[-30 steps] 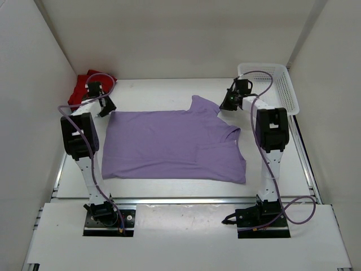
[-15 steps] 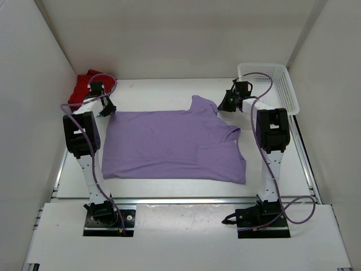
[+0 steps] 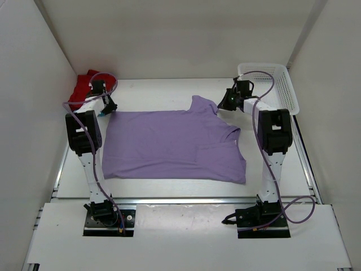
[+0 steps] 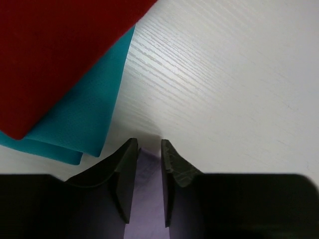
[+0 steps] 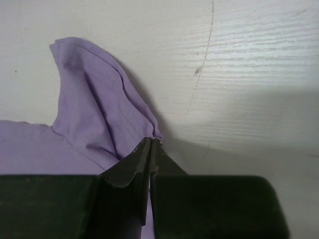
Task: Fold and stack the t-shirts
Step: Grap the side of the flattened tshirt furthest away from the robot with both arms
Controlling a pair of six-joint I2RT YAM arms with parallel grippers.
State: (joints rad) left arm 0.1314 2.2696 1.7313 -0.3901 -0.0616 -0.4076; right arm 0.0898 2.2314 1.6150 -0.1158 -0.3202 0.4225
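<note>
The lilac t-shirt [image 3: 169, 141] lies spread flat in the middle of the table, one sleeve pointing to the back. My left gripper [image 3: 105, 109] is at its far left corner. In the left wrist view its jaws [image 4: 149, 144] stand a little apart with the lilac corner [image 4: 148, 199] between them. My right gripper [image 3: 224, 105] is at the far right edge by the sleeve, shut on a fold of lilac cloth [image 5: 94, 114] at its fingertips [image 5: 152, 141]. The dark red shirt [image 3: 83, 84] lies folded in the back left corner on top of the teal shirt [image 4: 84, 119].
A white mesh basket [image 3: 290, 93] stands at the back right, just behind my right arm. White walls close in the table on the left, back and right. The red and teal stack [image 4: 55, 50] lies close to my left fingers.
My left gripper has shifted slightly down and to the right, and my right arm slightly to the right. The lilac shirt has not visibly moved.
</note>
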